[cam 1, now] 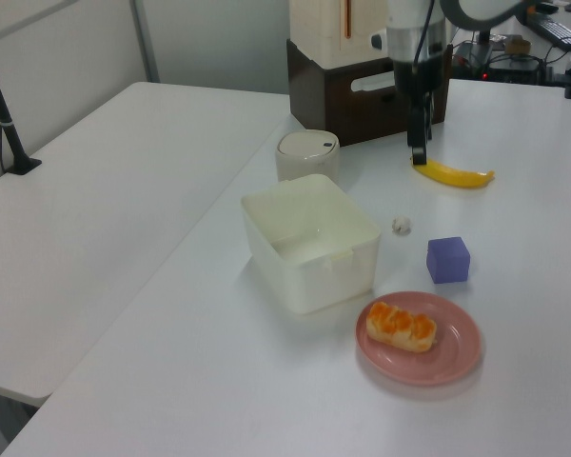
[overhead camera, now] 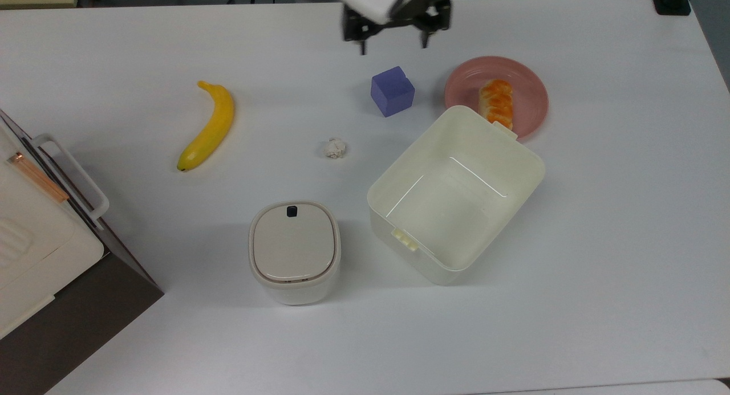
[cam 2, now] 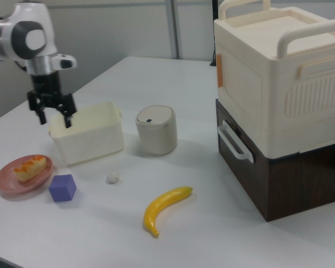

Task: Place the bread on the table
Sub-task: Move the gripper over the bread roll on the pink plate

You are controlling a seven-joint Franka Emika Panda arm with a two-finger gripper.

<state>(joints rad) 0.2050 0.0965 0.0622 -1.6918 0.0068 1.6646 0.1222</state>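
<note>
Orange-topped bread lies well apart from open gripper.

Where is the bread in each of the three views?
Top view: the bread is at upper right, on the pink plate.
Left view: the bread is at lower centre-right, on the plate.
Right view: the bread is at far left, on the plate.
Shared landmark: the purple block beside the plate.
</note>
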